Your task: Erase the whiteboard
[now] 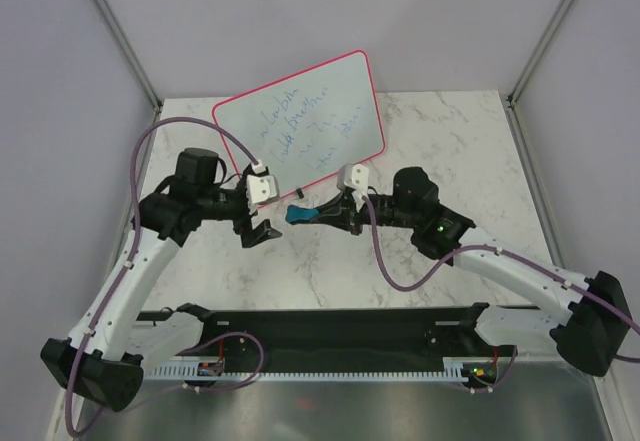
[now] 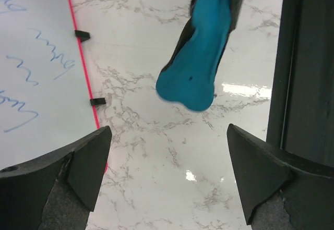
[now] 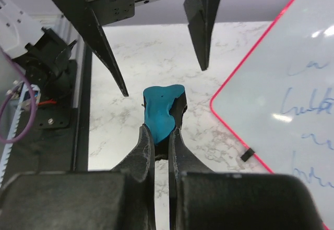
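Top external view has the whiteboard [image 1: 300, 121] in the upper middle of the frame, blue handwriting all over it, with both grippers just below its lower edge. Left wrist view keeps its pink-red edge at the left, the left gripper [image 2: 167, 162] spread wide and empty. Right wrist view shows the right gripper [image 3: 160, 138] pinching the blue eraser [image 3: 159, 110] by one end only, so I reckon a hard press could twist it loose or shove the board along the table [image 1: 330, 281].
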Robot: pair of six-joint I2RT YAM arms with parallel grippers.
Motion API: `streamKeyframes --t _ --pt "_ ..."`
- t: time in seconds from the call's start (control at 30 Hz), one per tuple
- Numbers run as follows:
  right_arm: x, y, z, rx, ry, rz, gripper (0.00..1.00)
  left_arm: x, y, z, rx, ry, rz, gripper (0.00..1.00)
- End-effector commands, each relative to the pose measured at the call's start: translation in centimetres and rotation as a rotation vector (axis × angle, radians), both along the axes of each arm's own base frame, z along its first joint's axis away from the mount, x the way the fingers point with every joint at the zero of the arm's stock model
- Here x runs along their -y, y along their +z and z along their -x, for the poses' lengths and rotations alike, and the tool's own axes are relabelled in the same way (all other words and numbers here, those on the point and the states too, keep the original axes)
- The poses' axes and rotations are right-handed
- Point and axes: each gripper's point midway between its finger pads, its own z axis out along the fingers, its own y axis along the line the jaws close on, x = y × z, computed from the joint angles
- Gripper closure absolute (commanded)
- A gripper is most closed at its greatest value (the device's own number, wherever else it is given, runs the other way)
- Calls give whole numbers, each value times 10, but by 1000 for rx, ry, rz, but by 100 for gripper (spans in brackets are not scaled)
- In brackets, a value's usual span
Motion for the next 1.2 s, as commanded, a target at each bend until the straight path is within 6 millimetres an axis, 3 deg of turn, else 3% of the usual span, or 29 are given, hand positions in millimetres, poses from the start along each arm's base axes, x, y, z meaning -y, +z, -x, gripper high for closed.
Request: streamKeyframes --t 0.0,0.1,0.17,0.2,0.37,0.47,0.83,1.03,1.17 --pt "18 49 -14 112 -159 -202 100 6 39 -2 -22 23 167 1" --pt "38 74 -12 200 -230 -371 100 15 62 -2 -114 52 264 1" --pt "43 76 -4 226 -225 -434 100 23 90 2 -194 48 360 1" --pt "47 91 -2 266 -226 -492 100 25 103 -2 -224 54 392 2" --pt "56 107 -1 331 -250 -580 100 37 141 1 -437 36 521 10" --pt "57 121 3 351 -233 -627 100 41 144 -3 -501 57 546 11" --pt "49 128 6 342 -187 -642 100 47 162 0 -569 28 610 8" --pt "38 124 5 319 -156 -628 100 49 143 -19 -634 118 608 9" --pt "34 123 2 319 -154 -628 100 51 149 -18 -631 108 611 13"
